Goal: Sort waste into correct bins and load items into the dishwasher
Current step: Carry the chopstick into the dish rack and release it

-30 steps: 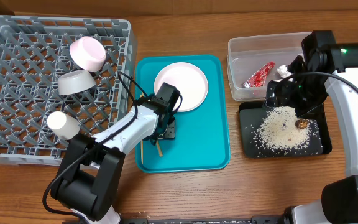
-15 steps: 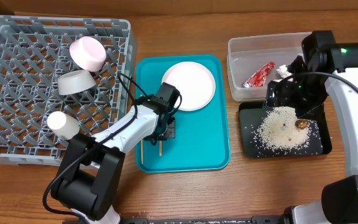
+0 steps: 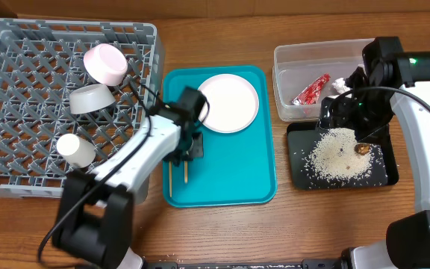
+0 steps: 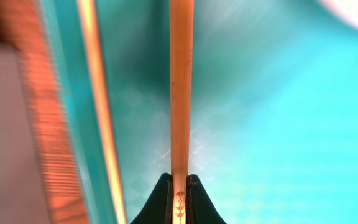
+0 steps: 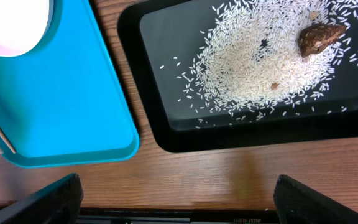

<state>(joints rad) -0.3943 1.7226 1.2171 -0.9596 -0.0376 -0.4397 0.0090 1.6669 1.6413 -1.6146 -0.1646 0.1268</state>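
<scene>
My left gripper [image 3: 189, 146] [image 4: 179, 188] is shut on one wooden chopstick [image 3: 186, 171] [image 4: 181, 93] over the teal tray [image 3: 234, 172]. The second chopstick [image 3: 170, 179] [image 4: 101, 112] lies along the tray's left edge. A white flat plate [image 3: 228, 103] rests at the tray's back. The grey dish rack [image 3: 21, 142] holds a pink bowl [image 3: 104, 63], a pale bowl [image 3: 90, 98] and a small white cup [image 3: 75, 149]. My right gripper [image 3: 343, 112] [image 5: 179, 199] is open and empty above the black tray [image 3: 383, 175] [image 5: 148, 118], which holds rice [image 5: 260, 62] and a brown lump [image 5: 319, 37].
The clear tub [image 3: 290, 60] at the back right holds the red-and-silver wrapper [image 3: 312, 90] and a white tissue [image 3: 340, 84]. Bare wooden table [image 3: 222, 232] lies in front of the trays. The rack's right wall stands close to the teal tray's left edge.
The plate slid a little to the right on the teal tray. My left gripper moved left and back, and its chopstick now runs parallel to the tray's edge. The right arm has not moved.
</scene>
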